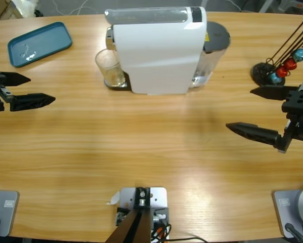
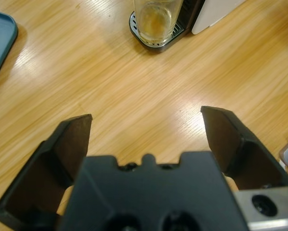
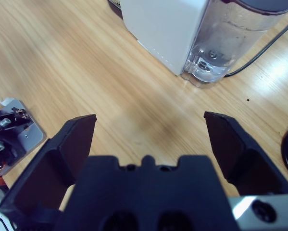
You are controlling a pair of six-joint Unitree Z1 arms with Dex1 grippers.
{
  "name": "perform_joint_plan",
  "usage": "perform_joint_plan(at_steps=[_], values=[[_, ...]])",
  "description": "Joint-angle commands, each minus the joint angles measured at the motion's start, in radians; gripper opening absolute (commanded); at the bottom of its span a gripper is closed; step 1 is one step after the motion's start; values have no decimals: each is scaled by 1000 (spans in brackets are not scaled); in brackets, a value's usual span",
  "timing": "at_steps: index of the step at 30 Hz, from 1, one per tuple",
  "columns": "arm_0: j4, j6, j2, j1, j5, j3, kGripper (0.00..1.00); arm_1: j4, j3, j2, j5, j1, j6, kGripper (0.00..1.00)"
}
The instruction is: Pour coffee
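Note:
A small clear glass tumbler (image 1: pixel 109 68) stands on the drip tray at the white coffee machine's (image 1: pixel 159 53) left side. In the left wrist view a shallow amber layer of coffee (image 2: pixel 154 21) shows through the tumbler (image 2: pixel 156 17). My left gripper (image 1: pixel 42 89) hovers open near the table's left edge, pointing toward the tumbler from well short of it, and holds nothing (image 2: pixel 146 114). My right gripper (image 1: pixel 239 109) stands open at the right side, empty, aimed at the machine's water tank (image 3: pixel 230 38). Bare wood lies between its fingers (image 3: pixel 149 116).
A teal tray (image 1: pixel 39 43) lies at the back left. A black stand with red and blue capsules (image 1: pixel 285 67) sits at the back right, just behind my right gripper. A dark cable (image 3: pixel 259 55) runs from behind the machine.

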Motion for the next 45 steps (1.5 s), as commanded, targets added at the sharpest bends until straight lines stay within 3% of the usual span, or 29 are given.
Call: perform_joint_plan(at_steps=[1, 9, 18, 45], values=[[-11, 10, 40, 2, -14, 26, 991, -8, 25, -9, -28, 10, -4, 1000], [-29, 9, 29, 2, -8, 30, 991, -11, 31, -10, -28, 10, -3, 1000], [-211, 16, -50, 2, -5, 144, 989, -23, 36, -6, -31, 10, -3, 1000], [-241, 63, -41, 2, -7, 164, 977, -24, 45, -16, -30, 10, -1, 1000]])
